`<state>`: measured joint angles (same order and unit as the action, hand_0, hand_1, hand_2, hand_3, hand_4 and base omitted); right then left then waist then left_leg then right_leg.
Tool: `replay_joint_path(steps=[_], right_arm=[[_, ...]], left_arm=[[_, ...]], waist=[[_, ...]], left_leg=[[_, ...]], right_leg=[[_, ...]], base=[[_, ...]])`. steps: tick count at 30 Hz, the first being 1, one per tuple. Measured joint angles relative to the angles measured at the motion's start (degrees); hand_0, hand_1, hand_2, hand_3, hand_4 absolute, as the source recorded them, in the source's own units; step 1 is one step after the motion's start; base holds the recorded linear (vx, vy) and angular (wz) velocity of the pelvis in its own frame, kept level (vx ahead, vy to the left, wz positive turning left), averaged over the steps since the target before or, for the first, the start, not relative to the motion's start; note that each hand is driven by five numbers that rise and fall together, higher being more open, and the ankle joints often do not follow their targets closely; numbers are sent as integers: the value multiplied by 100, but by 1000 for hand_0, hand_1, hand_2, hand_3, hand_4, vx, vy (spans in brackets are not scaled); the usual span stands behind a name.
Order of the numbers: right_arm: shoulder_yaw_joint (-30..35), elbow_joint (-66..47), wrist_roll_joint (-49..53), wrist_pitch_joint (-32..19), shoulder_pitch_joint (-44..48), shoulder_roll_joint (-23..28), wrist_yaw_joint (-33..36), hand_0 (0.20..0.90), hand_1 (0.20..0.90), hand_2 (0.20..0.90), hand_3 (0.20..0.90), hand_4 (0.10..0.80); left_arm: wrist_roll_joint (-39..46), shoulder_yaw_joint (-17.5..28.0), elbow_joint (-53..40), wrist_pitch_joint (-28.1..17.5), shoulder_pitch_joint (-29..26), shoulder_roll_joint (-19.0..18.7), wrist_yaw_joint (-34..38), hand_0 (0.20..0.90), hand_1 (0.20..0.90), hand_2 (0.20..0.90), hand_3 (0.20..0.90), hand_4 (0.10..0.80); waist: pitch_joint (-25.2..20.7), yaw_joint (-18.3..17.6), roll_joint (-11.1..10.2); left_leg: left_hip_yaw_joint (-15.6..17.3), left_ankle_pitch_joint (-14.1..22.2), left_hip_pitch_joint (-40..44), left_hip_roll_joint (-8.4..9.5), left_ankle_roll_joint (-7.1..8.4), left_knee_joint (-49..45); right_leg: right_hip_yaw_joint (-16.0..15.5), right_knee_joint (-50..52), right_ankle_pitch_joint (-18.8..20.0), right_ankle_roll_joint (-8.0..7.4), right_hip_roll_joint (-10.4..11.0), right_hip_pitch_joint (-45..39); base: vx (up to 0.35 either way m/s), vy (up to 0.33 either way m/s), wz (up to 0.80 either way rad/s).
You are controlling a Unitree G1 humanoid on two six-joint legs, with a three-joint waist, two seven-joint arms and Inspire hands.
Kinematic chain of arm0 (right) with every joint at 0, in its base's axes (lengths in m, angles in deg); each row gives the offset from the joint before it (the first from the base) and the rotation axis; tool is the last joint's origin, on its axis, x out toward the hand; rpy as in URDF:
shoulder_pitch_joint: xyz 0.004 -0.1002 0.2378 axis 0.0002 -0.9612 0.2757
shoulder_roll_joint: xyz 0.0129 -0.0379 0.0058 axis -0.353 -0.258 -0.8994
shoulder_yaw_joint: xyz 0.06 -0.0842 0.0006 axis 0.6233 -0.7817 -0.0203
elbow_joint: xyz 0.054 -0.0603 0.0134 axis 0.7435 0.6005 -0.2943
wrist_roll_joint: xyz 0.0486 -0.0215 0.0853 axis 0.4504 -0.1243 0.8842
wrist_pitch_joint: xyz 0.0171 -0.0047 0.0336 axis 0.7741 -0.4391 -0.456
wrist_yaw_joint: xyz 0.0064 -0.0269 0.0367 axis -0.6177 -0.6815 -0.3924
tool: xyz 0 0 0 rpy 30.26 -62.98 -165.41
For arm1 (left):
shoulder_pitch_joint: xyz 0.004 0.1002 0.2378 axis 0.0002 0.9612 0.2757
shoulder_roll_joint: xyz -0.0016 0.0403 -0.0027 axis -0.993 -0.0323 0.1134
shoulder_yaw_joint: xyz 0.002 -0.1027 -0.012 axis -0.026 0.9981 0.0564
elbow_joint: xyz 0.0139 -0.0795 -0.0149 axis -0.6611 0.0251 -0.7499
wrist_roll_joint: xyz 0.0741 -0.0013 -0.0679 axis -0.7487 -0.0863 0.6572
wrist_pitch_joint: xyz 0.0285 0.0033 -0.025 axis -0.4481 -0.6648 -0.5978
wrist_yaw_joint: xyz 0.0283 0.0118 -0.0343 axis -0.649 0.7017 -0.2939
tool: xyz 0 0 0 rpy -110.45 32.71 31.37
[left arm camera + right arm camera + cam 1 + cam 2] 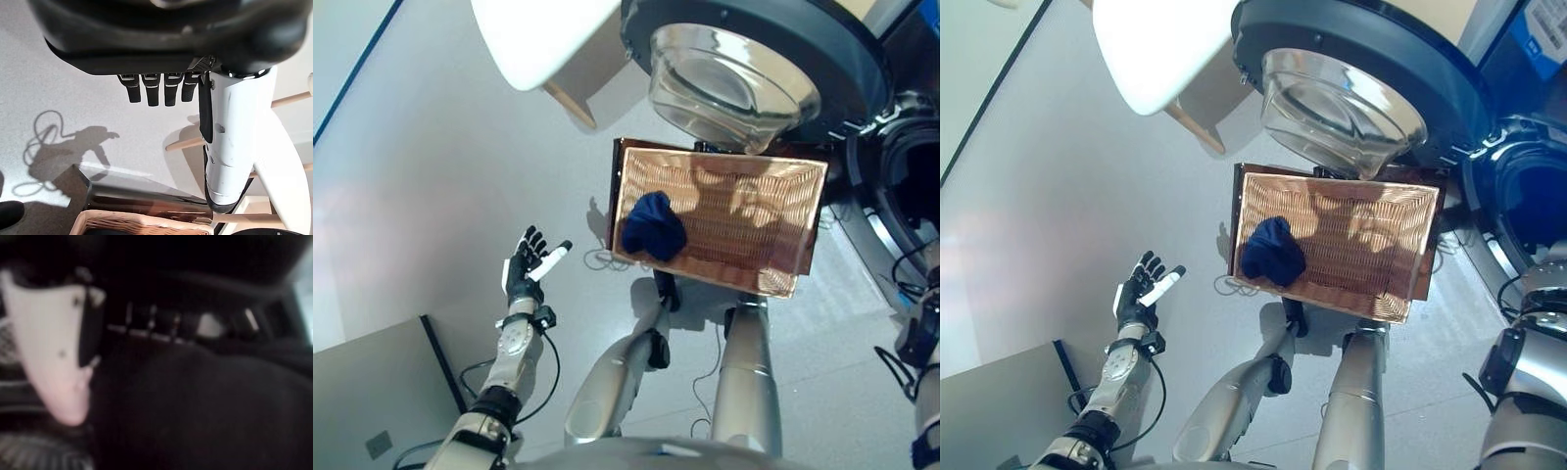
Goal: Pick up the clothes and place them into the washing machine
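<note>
A dark blue garment point(653, 227) lies bunched at the left end of the shallow wicker basket point(754, 230), which rests on a low dark brown box point(618, 181) beside the washing machine. The machine's round door point(734, 83) stands open above the basket, and the drum opening point(913, 186) is at the right. My left hand point(529, 266) is open and empty over the floor, left of the basket. My right arm reaches toward the drum opening. In the right wrist view my right hand point(54, 357) is close to a dark mass point(195, 406); whether it holds it is unclear.
A white chair point(548, 39) with wooden legs stands behind the basket at the upper left. A grey panel point(372, 392) lies at the lower left. The basket's corner point(142, 226) and the brown box point(146, 200) show in the left wrist view.
</note>
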<state>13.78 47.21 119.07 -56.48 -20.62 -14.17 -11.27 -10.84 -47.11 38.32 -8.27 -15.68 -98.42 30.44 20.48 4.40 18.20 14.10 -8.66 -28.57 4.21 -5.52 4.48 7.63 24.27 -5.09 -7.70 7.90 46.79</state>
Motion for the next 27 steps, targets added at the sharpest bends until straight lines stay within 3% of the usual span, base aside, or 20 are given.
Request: replay_joint_path(steps=[10, 11, 12, 27], right_arm=[[234, 179, 7, -2, 278, 174, 355, 200, 200, 200, 200, 300], [232, 176, 5, -1, 300, 174, 344, 409, 409, 409, 409, 449], [232, 176, 5, -1, 308, 174, 342, 900, 900, 900, 900, 800], [40, 587, 6, 151, 538, 377, 250, 900, 900, 900, 900, 800]], left_arm=[[0, 29, 7, 1, 3, -4, 10, 900, 900, 900, 900, 800], [-1, 29, 6, 1, 1, -4, 10, 900, 900, 900, 900, 800], [-2, 29, 6, 1, 1, -4, 10, 900, 900, 900, 900, 800], [-1, 30, 2, 13, -1, -2, 9, 900, 900, 900, 900, 800]], waist=[[-38, 103, 50], [-46, 113, 60], [-52, 114, 67], [-100, 99, 127]], left_leg=[[-3, -21, 38, 2, 9, -16], [-6, -25, 37, 1, 10, -24], [-8, -27, 37, 0, 11, -24], [-27, -41, 82, -11, 6, -37]], right_leg=[[1, 44, 1, 1, 6, -27], [-1, 55, 0, 1, 7, -29], [-3, 56, 1, 2, 8, -30], [-38, 39, 22, -21, 6, -110]], base=[[10, 8, 0], [0, 0, 0], [0, 0, 0], [0, 6, -2]])
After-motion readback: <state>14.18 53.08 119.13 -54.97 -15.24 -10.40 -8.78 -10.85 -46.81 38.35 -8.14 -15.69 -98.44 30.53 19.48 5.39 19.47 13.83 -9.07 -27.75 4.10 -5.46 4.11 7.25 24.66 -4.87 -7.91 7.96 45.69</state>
